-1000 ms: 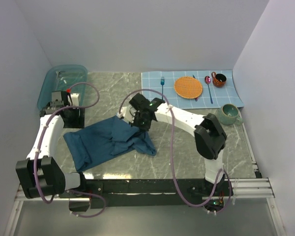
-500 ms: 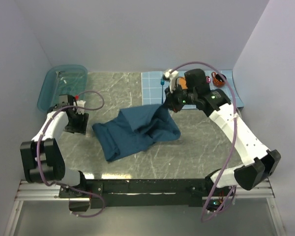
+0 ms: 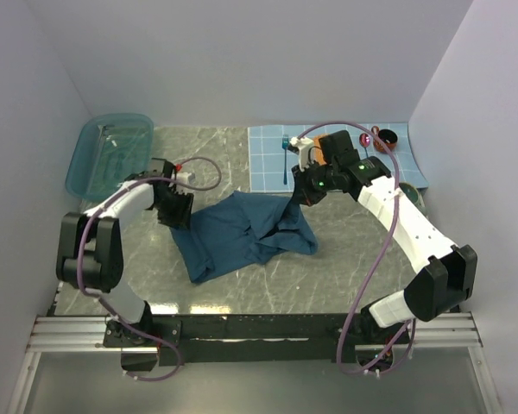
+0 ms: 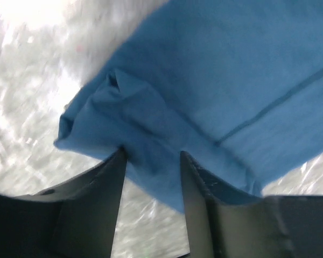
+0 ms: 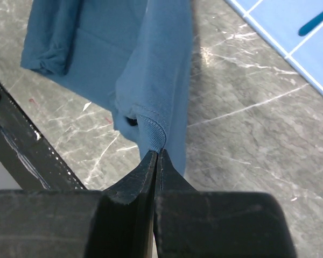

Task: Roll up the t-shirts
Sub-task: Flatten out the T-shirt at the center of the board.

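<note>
One dark teal-blue t-shirt point(image 3: 242, 235) lies crumpled on the marble table, its right part lifted. My right gripper point(image 3: 304, 195) is shut on a ribbed hem of the t-shirt point(image 5: 151, 86), and in the right wrist view the cloth hangs from the pinched fingertips point(image 5: 158, 152). My left gripper point(image 3: 178, 207) sits at the shirt's left edge. In the left wrist view its jaws point(image 4: 152, 157) stand apart, with a folded edge of the t-shirt point(image 4: 204, 91) lying between the two fingertips and bare table showing below.
A translucent blue tub point(image 3: 112, 147) stands at the back left. The light blue checked placemat point(image 3: 272, 164) at the back right holds a blue fork point(image 3: 286, 148), a brown cup point(image 3: 385, 138) and a plate mostly hidden by the right arm. A green mug point(image 3: 414, 198) stands beside it.
My left gripper has travelled right to the shirt's left edge, its jaws narrowing. The right gripper, still pinching the shirt, has risen and lifted the cloth.
</note>
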Robot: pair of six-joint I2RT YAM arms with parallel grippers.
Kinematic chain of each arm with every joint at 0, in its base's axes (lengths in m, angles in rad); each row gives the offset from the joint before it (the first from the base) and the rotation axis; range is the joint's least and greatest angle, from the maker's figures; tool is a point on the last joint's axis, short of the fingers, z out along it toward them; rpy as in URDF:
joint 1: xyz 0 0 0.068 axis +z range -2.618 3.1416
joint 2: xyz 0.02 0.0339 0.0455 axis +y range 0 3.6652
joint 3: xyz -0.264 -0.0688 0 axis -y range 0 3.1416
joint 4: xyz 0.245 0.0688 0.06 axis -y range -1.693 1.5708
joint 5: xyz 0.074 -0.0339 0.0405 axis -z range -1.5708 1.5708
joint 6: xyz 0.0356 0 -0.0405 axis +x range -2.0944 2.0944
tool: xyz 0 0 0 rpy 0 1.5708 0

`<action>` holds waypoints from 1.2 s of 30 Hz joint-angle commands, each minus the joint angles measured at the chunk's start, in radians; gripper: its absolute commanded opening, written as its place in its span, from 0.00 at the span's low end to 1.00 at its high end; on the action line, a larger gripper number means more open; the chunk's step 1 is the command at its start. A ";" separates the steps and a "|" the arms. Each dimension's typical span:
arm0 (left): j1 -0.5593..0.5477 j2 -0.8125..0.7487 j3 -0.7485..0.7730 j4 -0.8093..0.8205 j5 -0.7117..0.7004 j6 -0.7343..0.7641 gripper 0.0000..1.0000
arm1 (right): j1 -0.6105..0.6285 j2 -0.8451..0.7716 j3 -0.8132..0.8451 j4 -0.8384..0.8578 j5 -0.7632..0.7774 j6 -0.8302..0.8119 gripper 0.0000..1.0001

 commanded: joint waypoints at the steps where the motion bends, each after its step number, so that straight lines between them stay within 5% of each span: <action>1: -0.034 0.104 0.062 0.003 -0.068 -0.108 0.39 | -0.011 -0.005 0.043 0.019 0.000 0.005 0.00; 8: -0.065 0.230 0.082 -0.030 -0.125 -0.112 0.45 | -0.022 -0.017 0.020 0.032 0.010 0.023 0.00; 9: -0.065 0.240 0.085 -0.033 -0.107 -0.109 0.18 | -0.033 -0.019 0.015 0.031 0.009 0.026 0.00; 11: -0.063 0.228 0.118 -0.058 -0.079 -0.094 0.01 | -0.048 -0.023 0.020 0.022 0.006 0.032 0.00; 19: 0.105 -0.121 0.413 -0.181 0.171 0.116 0.01 | -0.241 -0.077 0.237 -0.001 0.064 0.113 0.00; 22: 0.182 -0.246 0.436 -0.223 0.326 0.284 0.01 | -0.283 -0.094 0.337 -0.102 0.029 0.144 0.00; 25: 0.185 -0.356 0.367 -0.357 0.366 0.476 0.01 | -0.304 -0.196 0.229 -0.170 -0.069 0.147 0.00; 30: 0.187 -0.482 0.257 -0.543 0.200 0.587 0.03 | -0.323 -0.373 0.019 -0.228 -0.186 0.140 0.00; 36: 0.185 -0.551 0.128 -0.246 -0.089 0.394 0.04 | -0.384 -0.318 -0.186 -0.103 -0.298 0.176 0.00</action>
